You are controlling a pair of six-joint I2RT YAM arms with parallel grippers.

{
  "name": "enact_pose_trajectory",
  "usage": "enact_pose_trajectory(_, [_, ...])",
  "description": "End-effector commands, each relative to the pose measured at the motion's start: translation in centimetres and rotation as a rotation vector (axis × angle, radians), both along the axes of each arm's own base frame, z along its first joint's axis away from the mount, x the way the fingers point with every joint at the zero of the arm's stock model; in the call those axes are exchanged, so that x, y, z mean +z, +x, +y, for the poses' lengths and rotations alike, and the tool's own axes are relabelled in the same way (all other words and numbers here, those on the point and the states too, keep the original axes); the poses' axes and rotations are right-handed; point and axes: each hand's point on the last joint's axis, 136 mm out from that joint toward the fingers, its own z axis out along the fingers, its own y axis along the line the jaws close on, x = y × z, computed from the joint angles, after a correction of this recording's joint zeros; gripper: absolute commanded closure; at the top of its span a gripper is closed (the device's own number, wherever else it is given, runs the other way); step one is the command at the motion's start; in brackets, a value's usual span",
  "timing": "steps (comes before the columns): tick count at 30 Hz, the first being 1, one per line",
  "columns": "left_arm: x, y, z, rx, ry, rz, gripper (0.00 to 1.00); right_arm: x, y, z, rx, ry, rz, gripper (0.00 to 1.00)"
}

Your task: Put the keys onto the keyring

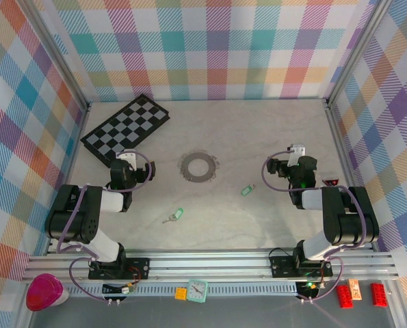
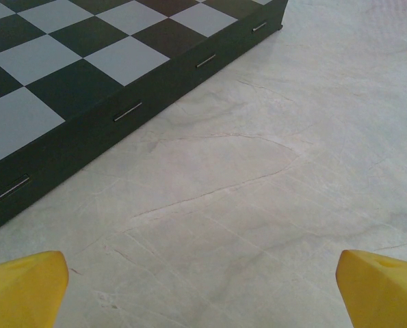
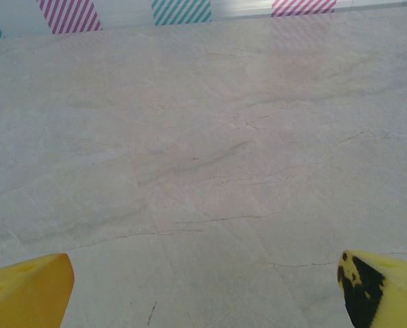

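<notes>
- Lying at the far left of the table [image 1: 271, 225], a black-and-grey chessboard [image 1: 126, 128] sits just beside the left gripper [image 1: 126, 158]. A careless swing of that arm could knock it.
- The left gripper's yellow fingers [image 2: 22, 290] are spread wide apart and hold nothing.
- The first key [image 1: 174, 216], with a mint-green head, lies flat on the near side, apart from the ring. Being so small and flat, it could skid away or slip out of a pinch.
- The keyring [image 1: 198, 166] lies flat at the centre between the arms, with no key on it. Pressing one edge might make it slide.
- The second key [image 1: 247, 190] lies to the near right of the ring.
- The right gripper [image 1: 297, 152] has its fingers [image 3: 25, 290] wide apart and empty. Nothing blocks its way to that key.
</notes>
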Motion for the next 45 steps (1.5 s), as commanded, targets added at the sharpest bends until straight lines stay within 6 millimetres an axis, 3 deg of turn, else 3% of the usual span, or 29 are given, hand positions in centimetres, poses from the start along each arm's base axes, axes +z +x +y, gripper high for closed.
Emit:
enact_pose_trajectory(1, [1.3, 1.0, 0.1, -0.005, -0.012, -0.046, 0.00, 0.5, 0.5, 0.2, 0.014, -0.005, -0.014, 0.01])
enact_pose_trajectory(22, [1.6, 0.7, -0.1, -0.019, -0.013, -0.062, 0.00, 1.1, 0.5, 0.2, 0.017, -0.003, -0.012, 0.01])
enact_pose_trajectory(29, [6.5, -0.3, -0.3, -0.025, -0.029, -0.074, 0.00, 5.4, -1.3, -0.2, -0.010, -0.008, 0.063, 0.01])
enact_pose_trajectory(34, [10.2, -0.4, -1.8, -0.037, -0.226, -0.031, 0.00, 8.4, -4.3, 0.7, -0.042, 0.205, 0.053, 0.01])
enact_pose_trajectory(36, [10.6, -0.6, -2.5, -0.032, -0.318, 0.018, 0.00, 7.8, -5.6, 0.7, -0.115, 0.358, 0.128, 0.01])
enact_pose_trajectory(39, [10.2, -1.3, -4.0, -0.045, -0.456, 0.080, 0.01, 5.2, -8.1, 1.1, -0.242, 0.573, 0.316, 0.04])
enact_pose_trajectory(45, [8.6, -3.5, -8.0, -0.136, -0.487, 0.186, 0.04, 2.2, -12.0, 3.4, -0.254, 0.743, 0.543, 0.12])
